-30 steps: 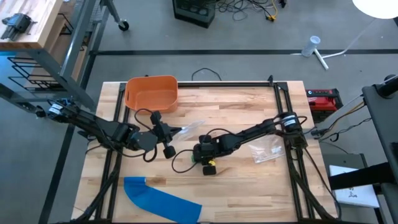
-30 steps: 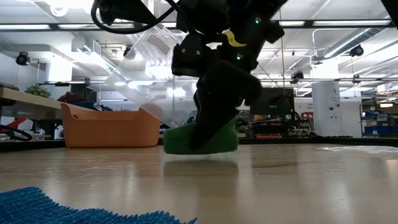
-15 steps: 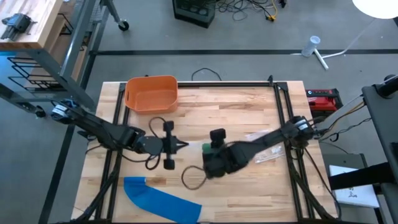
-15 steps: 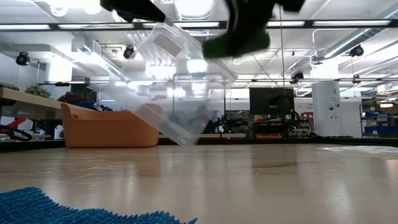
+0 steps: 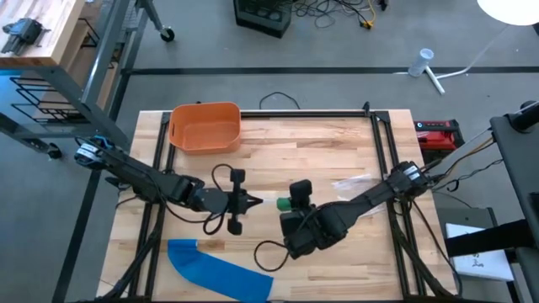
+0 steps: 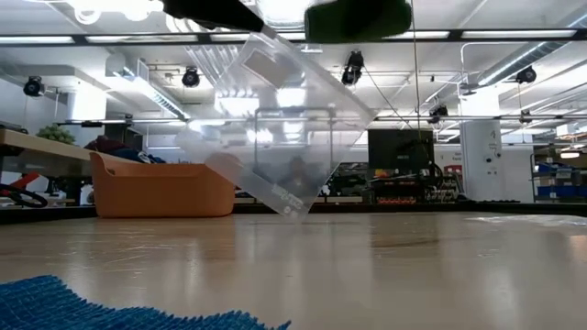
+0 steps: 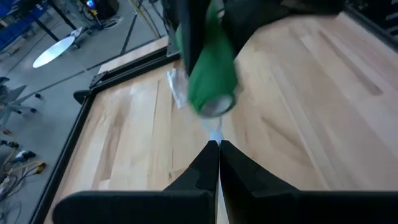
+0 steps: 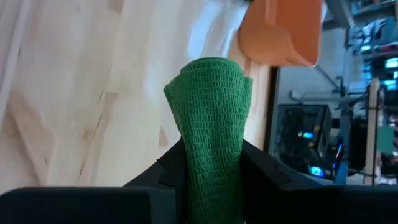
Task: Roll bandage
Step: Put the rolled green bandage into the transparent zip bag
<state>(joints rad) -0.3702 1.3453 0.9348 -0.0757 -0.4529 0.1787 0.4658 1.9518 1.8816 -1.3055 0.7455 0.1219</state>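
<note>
Bandage (image 5: 286,203), green roll, is sitting clamped in my right gripper (image 5: 289,202) over mid-table in the high view, my left gripper (image 5: 255,201) just beside it, fingers closed on a clear wrapper (image 6: 275,128) that the low view is showing hanging off the table. Left wrist view: fingers pinched together, roll close ahead; right wrist view: roll squeezed between my fingers (image 8: 264,168). I'm judging unpacking as ending, so next I'm needing the loose end found for rolling.
</note>
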